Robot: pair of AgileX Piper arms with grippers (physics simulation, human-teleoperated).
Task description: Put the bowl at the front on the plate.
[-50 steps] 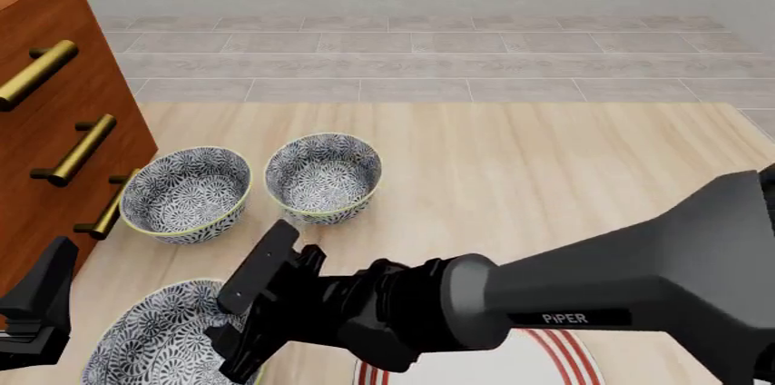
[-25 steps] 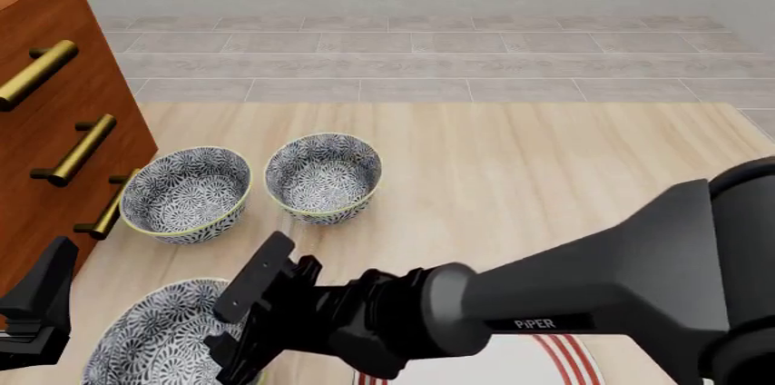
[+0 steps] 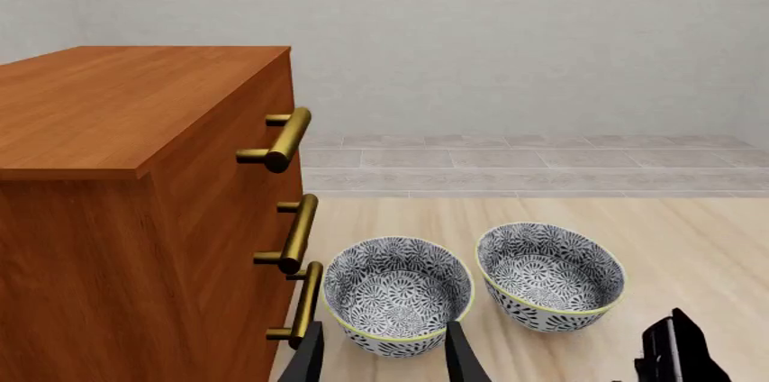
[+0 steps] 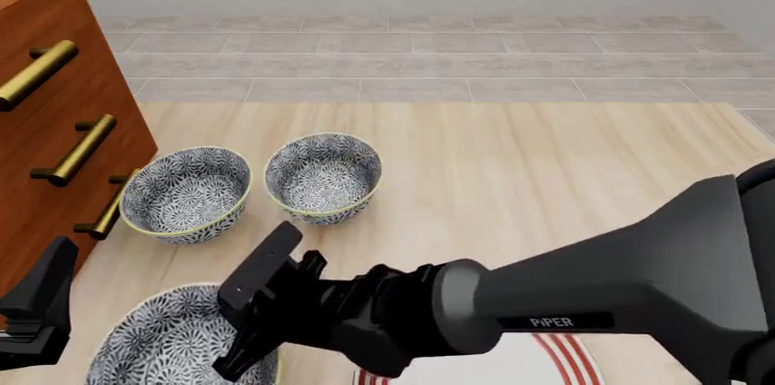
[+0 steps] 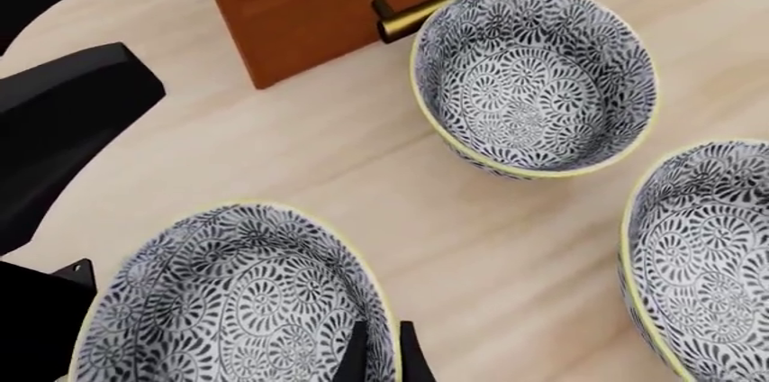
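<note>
The front bowl (image 4: 170,344) (image 5: 229,301), grey-and-white floral with a yellow-green rim, sits at the near left. My right gripper (image 4: 246,347) (image 5: 382,355) reaches across to it. Its two fingers stand close together, shut on the bowl's right rim, one inside and one outside. Only a strip of the red-ringed white plate (image 4: 567,356) shows, at the near edge under the right arm. My left gripper (image 4: 46,290) (image 3: 384,335) hangs open at the far left beside the cabinet, holding nothing.
Two more bowls of the same pattern (image 4: 185,192) (image 4: 323,176) stand side by side behind the front one. A wooden drawer cabinet (image 4: 54,103) with brass handles (image 3: 288,137) lines the left side. The right arm (image 4: 582,299) spans the near table.
The right gripper dipped onto the front bowl's rim, then came up a little. The bowl has shifted slightly to the right with it. The left arm has not moved.
</note>
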